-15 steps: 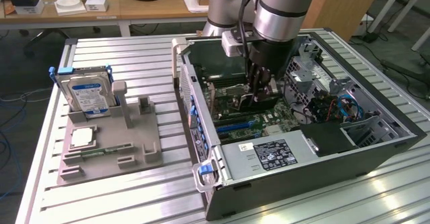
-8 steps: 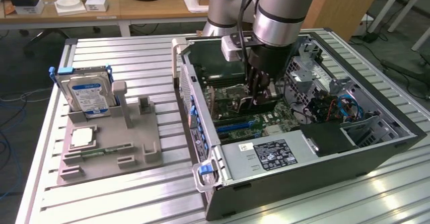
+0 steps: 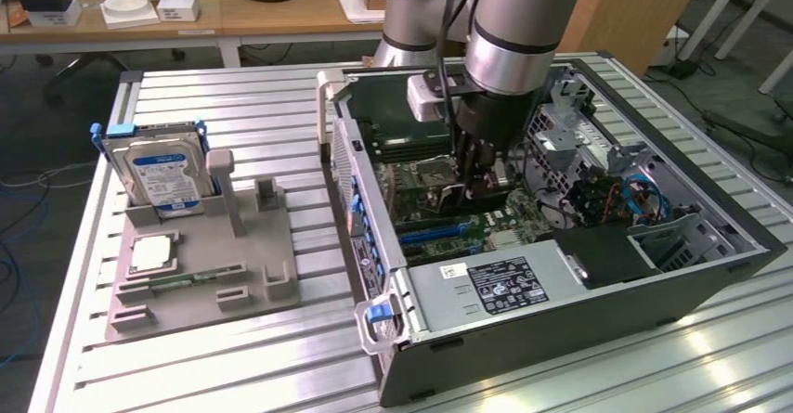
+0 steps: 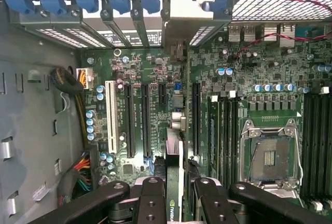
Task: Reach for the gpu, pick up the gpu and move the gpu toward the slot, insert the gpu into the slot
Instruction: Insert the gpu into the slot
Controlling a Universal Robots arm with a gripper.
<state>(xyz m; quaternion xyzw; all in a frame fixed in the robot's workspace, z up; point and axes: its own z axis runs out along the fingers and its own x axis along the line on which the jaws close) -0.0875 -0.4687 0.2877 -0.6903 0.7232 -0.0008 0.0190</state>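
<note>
Holding thin green logo-marked gpu (image 4: 174, 162) edge-on, gripper (image 4: 174, 190) clamped on it over motherboard (image 4: 155, 68)

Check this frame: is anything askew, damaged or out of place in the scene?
Nothing stands out. The end effector holds the gpu edge-on over the motherboard, running parallel to the expansion slots. The hard drive stands upright in its holder beside the open case.
</note>
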